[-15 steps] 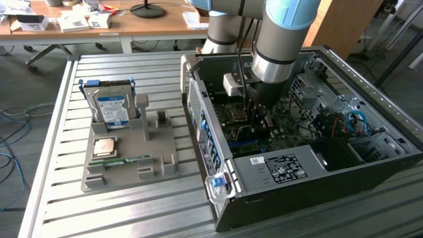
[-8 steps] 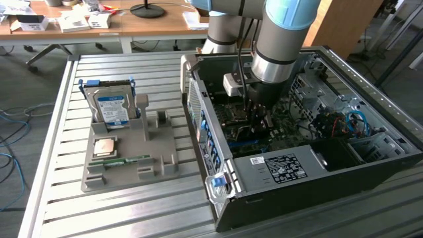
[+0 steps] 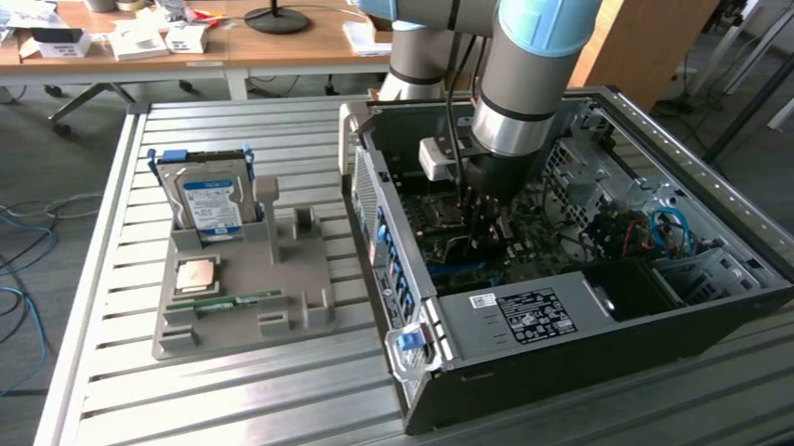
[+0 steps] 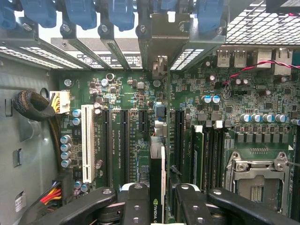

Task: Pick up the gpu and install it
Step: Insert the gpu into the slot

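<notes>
The gripper (image 4: 157, 199) is closed on the gpu (image 4: 158, 173), inside the computer case (image 3: 596, 353). If tilted, the card could miss its slot (image 4: 125, 140) and scrape the green board (image 4: 197, 93).

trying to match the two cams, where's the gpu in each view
Exterior view: the gpu is a dark card held edge-on under the gripper, inside the open computer case, above the motherboard.
Wrist view: the gpu stands edge-on between the gripper's black fingers, over the motherboard's expansion slots.
Shared landmark: the green motherboard shows in both.
</notes>
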Controlling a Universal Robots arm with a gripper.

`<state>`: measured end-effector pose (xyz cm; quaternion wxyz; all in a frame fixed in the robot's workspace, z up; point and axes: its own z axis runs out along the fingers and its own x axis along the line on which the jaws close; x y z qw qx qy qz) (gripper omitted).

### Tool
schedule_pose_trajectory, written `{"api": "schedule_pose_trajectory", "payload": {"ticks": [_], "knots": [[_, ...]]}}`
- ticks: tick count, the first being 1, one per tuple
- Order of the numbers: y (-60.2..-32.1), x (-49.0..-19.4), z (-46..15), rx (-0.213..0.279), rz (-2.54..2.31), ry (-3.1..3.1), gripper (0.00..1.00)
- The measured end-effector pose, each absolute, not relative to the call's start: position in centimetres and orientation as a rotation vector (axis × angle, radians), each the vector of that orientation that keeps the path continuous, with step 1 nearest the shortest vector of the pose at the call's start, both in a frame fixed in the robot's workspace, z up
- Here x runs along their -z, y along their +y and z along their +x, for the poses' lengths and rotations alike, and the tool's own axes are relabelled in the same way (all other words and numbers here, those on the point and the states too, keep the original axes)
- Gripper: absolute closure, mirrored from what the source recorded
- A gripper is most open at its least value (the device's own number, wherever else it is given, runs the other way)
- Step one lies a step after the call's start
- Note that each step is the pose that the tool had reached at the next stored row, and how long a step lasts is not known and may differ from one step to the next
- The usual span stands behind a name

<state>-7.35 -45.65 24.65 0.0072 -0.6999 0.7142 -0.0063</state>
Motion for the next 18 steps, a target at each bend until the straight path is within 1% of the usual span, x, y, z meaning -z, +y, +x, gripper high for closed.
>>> {"api": "schedule_pose_trajectory", "payload": {"ticks": [5,6,18], "knots": [[-45.65,-24.65,-7.36,0.02,-2.189,2.234,0.73],[-45.65,-24.65,-7.36,0.02,-2.189,2.233,0.67],[-45.65,-24.65,-7.36,0.02,-2.189,2.233,0.67]]}}
